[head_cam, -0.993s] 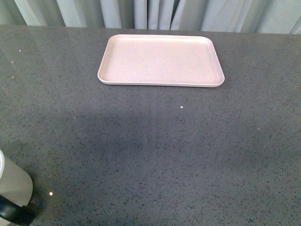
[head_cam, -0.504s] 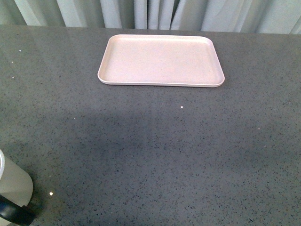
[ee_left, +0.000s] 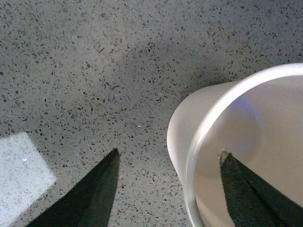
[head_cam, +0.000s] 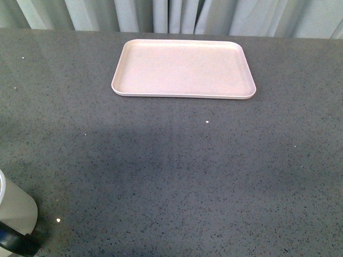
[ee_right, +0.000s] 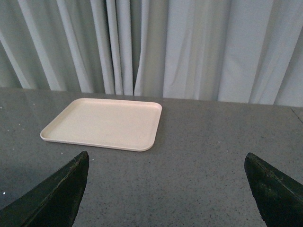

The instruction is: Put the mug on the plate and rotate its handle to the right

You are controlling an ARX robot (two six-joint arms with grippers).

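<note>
At 7 o'clock on the grey speckled surface [head_cam: 177, 171], cut by the front view's edge, stands the mug [head_cam: 15, 209], a black finger of the left hand on its 6 o'clock side. The left hand [ee_left: 169, 152] has its fingers apart, straddling the mug's wall, one inside and one outside. The plate [head_cam: 182, 68] lies flat at 12 o'clock, well apart from the mug, near the curtain [head_cam: 161, 13]. The right hand [ee_right: 165, 158] hangs over the surface with its fingers spread wide, short of the plate.

One white mug [head_cam: 16, 210]. One pink tray [head_cam: 182, 68]. One grey table [head_cam: 187, 176]. One pleated curtain [head_cam: 161, 13].
</note>
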